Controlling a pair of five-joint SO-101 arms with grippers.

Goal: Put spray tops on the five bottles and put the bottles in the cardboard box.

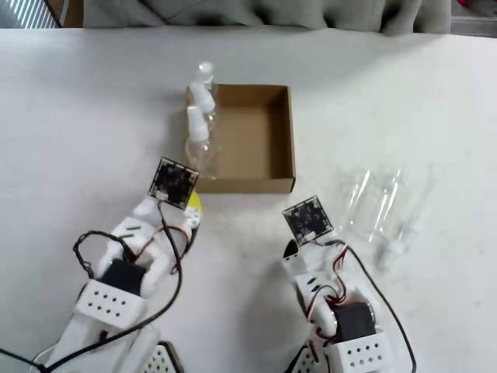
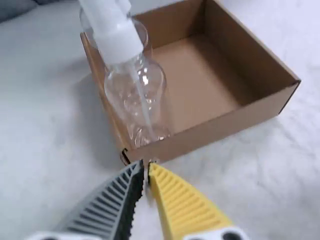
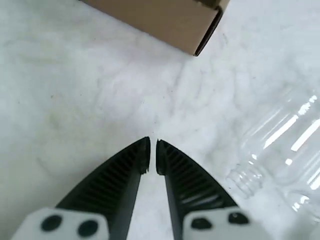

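The cardboard box (image 1: 272,180) lies open at mid-table. Along its left wall stand clear bottles with white spray tops (image 1: 199,126); the nearest one (image 2: 134,87) rises just beyond my left gripper (image 2: 146,166), whose grey and yellow fingers are shut on nothing, just short of the box's near left corner (image 2: 125,156). My right gripper (image 3: 153,147) is shut and empty over bare table, by the box's near right corner (image 3: 200,30). Right of it lie uncapped clear bottles (image 1: 371,203), one open neck (image 3: 245,180) close by. A loose spray top (image 1: 397,247) lies beside them.
Both arms rise from the table's front edge, the left arm (image 1: 124,272) and the right arm (image 1: 342,318). The white tabletop (image 1: 78,116) stretches wide to the left and behind the box. Most of the box floor (image 2: 205,85) is bare.
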